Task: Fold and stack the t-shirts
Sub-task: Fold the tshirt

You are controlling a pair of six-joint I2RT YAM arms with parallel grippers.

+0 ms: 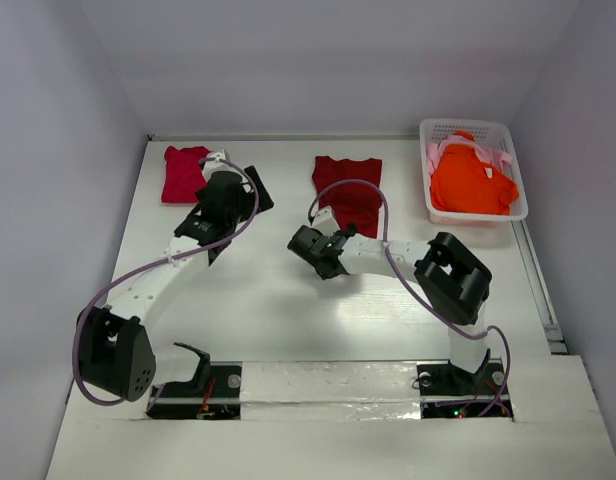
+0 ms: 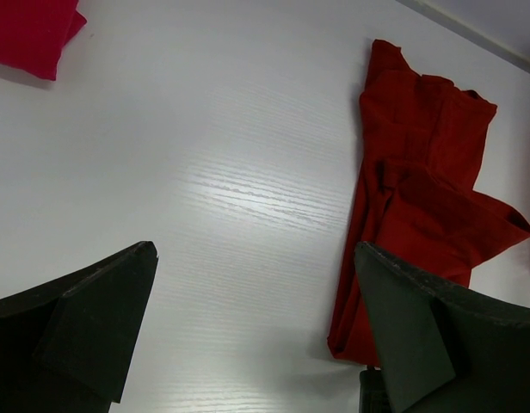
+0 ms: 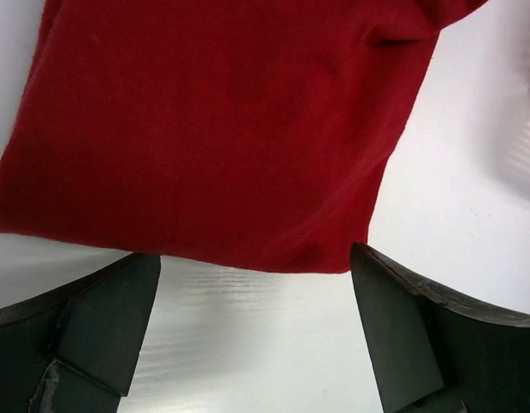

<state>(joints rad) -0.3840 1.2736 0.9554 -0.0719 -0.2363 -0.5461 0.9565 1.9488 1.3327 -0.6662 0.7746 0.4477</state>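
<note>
Honestly, pinch the dark red shirt [image 3: 205, 129] at its near hem corners, evenly; both arms' jaws gape wide, empty.

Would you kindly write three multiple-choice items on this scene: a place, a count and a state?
1. Where is the orange t-shirt? A in the white basket; B folded at far left; C at the centre.
2. How many t-shirts lie on the table outside the basket? A one; B two; C three.
3. How is the right gripper? A shut on cloth; B shut, empty; C open, empty.
Key: 1 A, it lies in the basket; 2 B, the crimson-pink t-shirt and the dark red t-shirt; 3 C, its fingers stand wide apart, gripping nothing.
</note>
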